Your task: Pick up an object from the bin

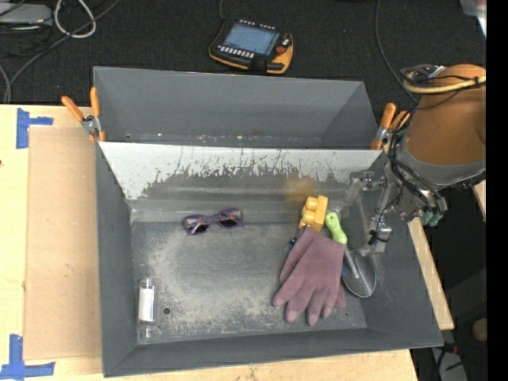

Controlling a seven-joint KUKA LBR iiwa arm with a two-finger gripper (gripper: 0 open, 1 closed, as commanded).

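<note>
Camera view: claw (376,240) low over metal spoon (359,276), rt.

Mauve fabric glove (313,276): 1
Purple plastic sunglasses (213,221): 1
Yellow plastic block (314,211): 1
Green plastic handle (336,228): 1
Shiny metal spoon (359,279): 1
White cylindrical tube (146,301): 1
</note>
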